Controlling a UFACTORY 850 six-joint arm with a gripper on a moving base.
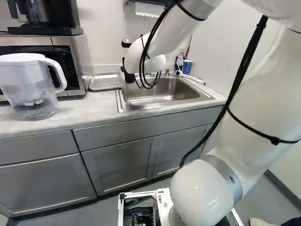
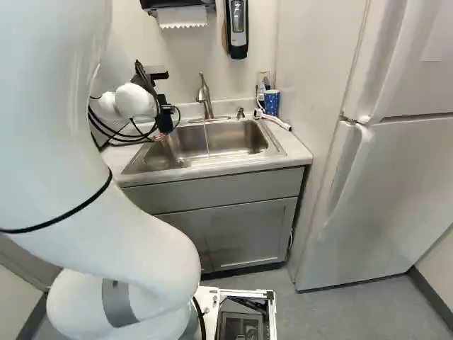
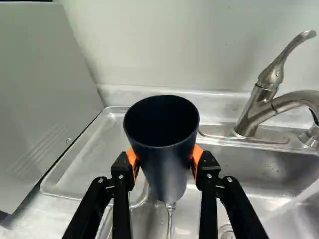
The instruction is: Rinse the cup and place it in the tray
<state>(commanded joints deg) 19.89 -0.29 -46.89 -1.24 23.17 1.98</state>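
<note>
At the left end of the sink, in the right base view, is my gripper [image 2: 165, 117], partly behind cables. In the wrist view the gripper [image 3: 164, 162] is shut on a dark blue cup [image 3: 167, 164], with orange pads on two opposite sides of it. The cup's open mouth faces the camera, and a thin thread of water hangs below its base. The cup is over the sink's edge beside the metal tray [image 3: 82, 172], whose visible part holds nothing. Water runs from the faucet [image 2: 204, 98] into the sink [image 2: 233, 138].
A microwave [image 1: 70, 63] stands beside the tray, and a water pitcher [image 1: 33, 89] is on the counter in front of it. Right of the sink are a blue patterned cup [image 2: 272, 103] and a white hose-like item [image 2: 274, 120]. A white fridge [image 2: 382, 184] stands farther right.
</note>
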